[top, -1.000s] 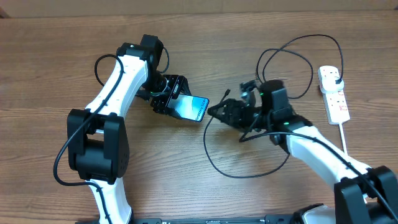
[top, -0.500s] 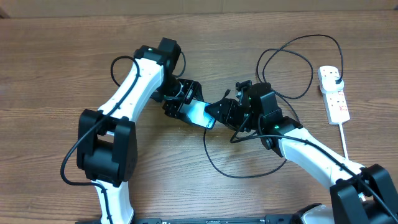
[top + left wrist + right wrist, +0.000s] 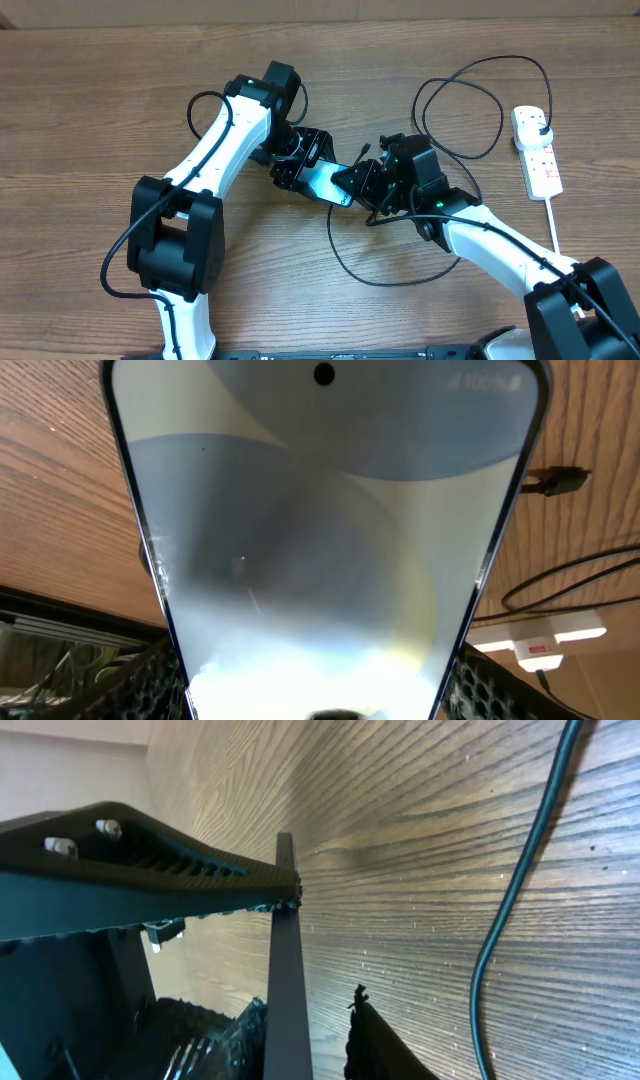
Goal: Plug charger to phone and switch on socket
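**Overhead and wrist views.** The left hand (image 3: 300, 168) is closed across the long edges of the phone (image 3: 325, 184). Its black, mesh-textured fingers (image 3: 150, 685) press on both sides. The phone is a slim flat rectangle with black edges, rounded corners and glossy pale-blue glass, and a small round camera dot sits near its free end.

The black right hand (image 3: 358, 182) sits at that free end, and one toothed finger (image 3: 150, 870) shows in its wrist view. This hand is slightly open and is closing on the phone's free end.

The charger (image 3: 508, 902), a thin round black cable, lies in loose loops to the right of the phone. Its small connector tip (image 3: 556, 481) lies near the phone's free end, apart from it.

The socket (image 3: 540, 160) lies well apart from the phone, to its right. It is an elongated white plastic strip with red switch markings, and a black plug (image 3: 541, 124) is seated in it. The worktop (image 3: 100, 100) is brown wood grain.
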